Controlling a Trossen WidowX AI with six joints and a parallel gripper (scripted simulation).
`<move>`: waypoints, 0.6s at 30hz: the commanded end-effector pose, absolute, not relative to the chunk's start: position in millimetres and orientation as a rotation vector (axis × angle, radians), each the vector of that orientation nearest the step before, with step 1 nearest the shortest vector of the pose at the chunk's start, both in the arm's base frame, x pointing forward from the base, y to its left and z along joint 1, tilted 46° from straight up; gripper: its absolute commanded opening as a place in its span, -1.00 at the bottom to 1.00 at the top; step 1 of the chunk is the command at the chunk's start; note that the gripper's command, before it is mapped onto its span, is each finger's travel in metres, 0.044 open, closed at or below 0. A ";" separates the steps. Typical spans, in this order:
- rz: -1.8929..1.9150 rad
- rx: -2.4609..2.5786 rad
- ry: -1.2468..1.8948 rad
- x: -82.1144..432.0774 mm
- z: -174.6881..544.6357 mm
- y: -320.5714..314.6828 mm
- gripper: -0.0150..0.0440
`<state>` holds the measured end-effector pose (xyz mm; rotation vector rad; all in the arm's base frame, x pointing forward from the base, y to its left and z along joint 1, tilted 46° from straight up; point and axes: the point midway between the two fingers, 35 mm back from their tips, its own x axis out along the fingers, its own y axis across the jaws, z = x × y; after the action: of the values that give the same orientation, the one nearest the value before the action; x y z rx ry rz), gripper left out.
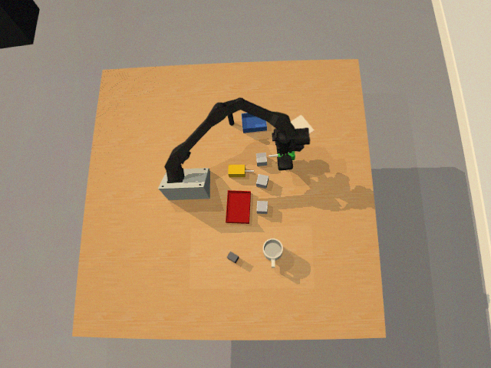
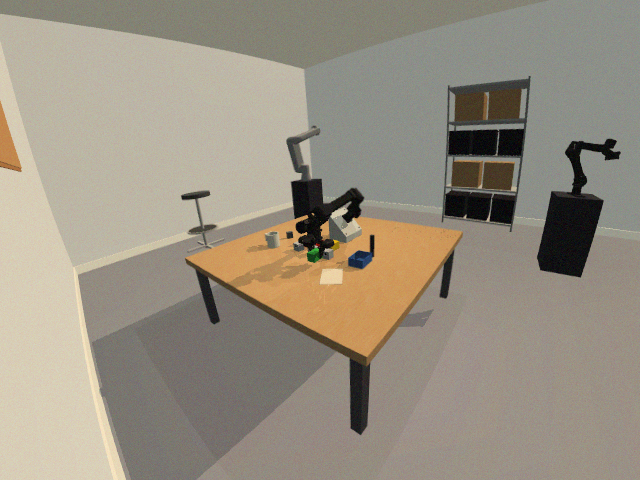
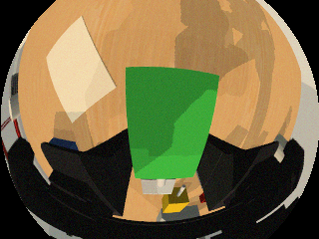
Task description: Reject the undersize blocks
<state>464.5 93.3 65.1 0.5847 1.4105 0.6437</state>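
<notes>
My gripper point(image 1: 285, 156) point(image 2: 313, 251) point(image 3: 162, 129) clamped the green gauge point(image 1: 292, 155) point(image 2: 313, 255) point(image 3: 171, 121). Smooth wood-grain tabletop point(image 1: 158, 277) point(image 2: 382, 294) point(image 3: 150, 30) extended beneath; grey floor point(image 1: 412, 130) point(image 2: 496, 372) lay beyond.

The gripper point(image 1: 286, 155) point(image 2: 314, 249) point(image 3: 162, 129) hangs low, closed on something.

a dark block point(image 1: 232, 257) point(image 2: 289, 234) is sitting near the mug point(image 1: 272, 249) point(image 2: 273, 240); a blue tray point(image 1: 254, 129) point(image 2: 357, 263) point(image 3: 64, 144) and pale sheet point(image 1: 302, 123) point(image 2: 331, 277) point(image 3: 80, 72) are lying farther from it.

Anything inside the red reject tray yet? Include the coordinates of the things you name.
From the top, the red reject tray point(image 1: 238, 207) shows only its bare red floor, no block in it. Nothing covers its inside there; the exterior view mostly hides the tray behind the arm.
</notes>
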 end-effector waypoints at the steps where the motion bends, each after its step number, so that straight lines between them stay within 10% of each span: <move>1: 0.644 0.591 1.411 465.6 61.3 98.1 -0.49; 18: 0.645 0.592 1.411 470.1 47.3 114.8 -0.49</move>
<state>468.9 110.9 50.4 0.5863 1.4105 0.6456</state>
